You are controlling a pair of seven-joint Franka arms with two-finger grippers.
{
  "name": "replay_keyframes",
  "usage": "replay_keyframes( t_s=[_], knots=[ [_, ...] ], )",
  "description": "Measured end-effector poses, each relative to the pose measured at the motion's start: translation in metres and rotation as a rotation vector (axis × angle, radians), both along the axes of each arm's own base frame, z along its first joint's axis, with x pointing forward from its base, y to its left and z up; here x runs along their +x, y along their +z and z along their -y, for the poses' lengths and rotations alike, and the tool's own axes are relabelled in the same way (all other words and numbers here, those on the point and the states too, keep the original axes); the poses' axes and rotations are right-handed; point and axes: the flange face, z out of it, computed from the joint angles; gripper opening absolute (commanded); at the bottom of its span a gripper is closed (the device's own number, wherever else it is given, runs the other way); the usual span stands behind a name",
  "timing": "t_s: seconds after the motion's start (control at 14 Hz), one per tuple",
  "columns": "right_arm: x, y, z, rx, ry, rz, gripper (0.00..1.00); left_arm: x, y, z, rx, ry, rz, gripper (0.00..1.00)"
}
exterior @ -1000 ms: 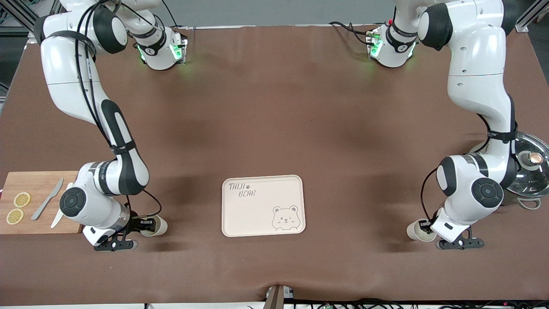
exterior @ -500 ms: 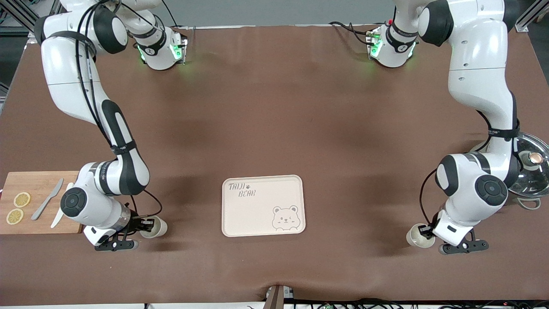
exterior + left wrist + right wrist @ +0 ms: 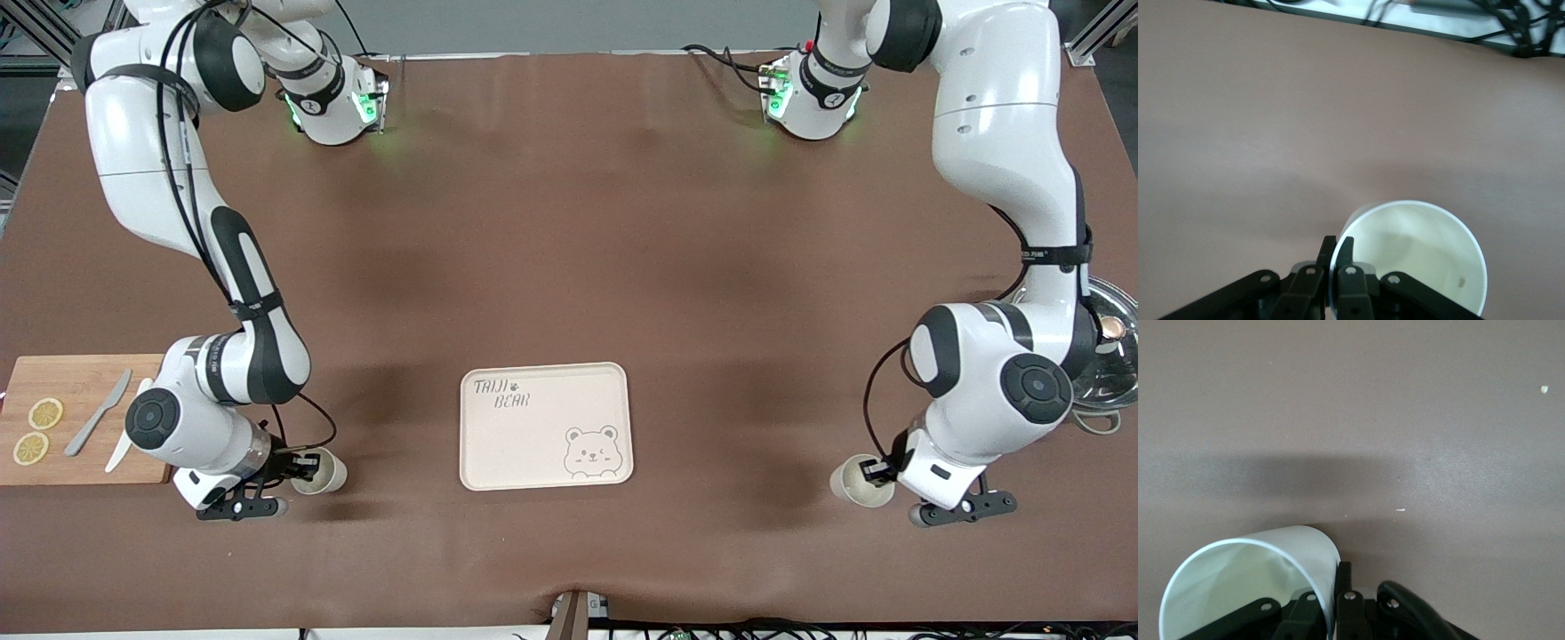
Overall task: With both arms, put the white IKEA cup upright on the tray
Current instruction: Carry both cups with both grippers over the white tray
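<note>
White cups, one in each gripper, sit well apart from the cream tray, which lies between them on the brown table. Right gripper, beside the cutting board, pinches the rim wall of its cup; left gripper, near the pot lid, clamps the rim of its cup likewise, one finger inside. Each cup base faces the tray, and both carries run inward, the left one longer
</note>
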Motion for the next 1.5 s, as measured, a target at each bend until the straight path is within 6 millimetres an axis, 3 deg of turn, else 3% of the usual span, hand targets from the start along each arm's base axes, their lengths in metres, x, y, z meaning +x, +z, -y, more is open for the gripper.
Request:
replay_keyframes(
  t_s=[0.29, 0.57, 0.71, 1.14, 1.5],
  knots=[
    [0.002, 0.013, -0.019, 0.012, 0.019, -0.02, 0.0, -0.014, 0.013, 0.077, -0.035, 0.074, -0.007, 0.0],
    [0.004, 0.061, -0.068, 0.027, -0.044, -0.073, 0.0, -0.03, 0.012, 0.134, -0.061, 0.149, -0.02, 0.0],
    [0.002, 0.076, -0.095, 0.037, -0.089, -0.071, 0.0, -0.039, 0.012, 0.164, -0.075, 0.186, -0.023, 0.0],
    [-0.02, 0.078, -0.185, 0.054, -0.21, -0.09, 0.0, -0.075, 0.012, 0.249, -0.11, 0.28, -0.04, 0.0],
    [-0.039, 0.08, -0.25, 0.084, -0.295, -0.067, 0.0, -0.099, -0.005, 0.302, -0.118, 0.337, -0.055, 0.0]
  ],
)
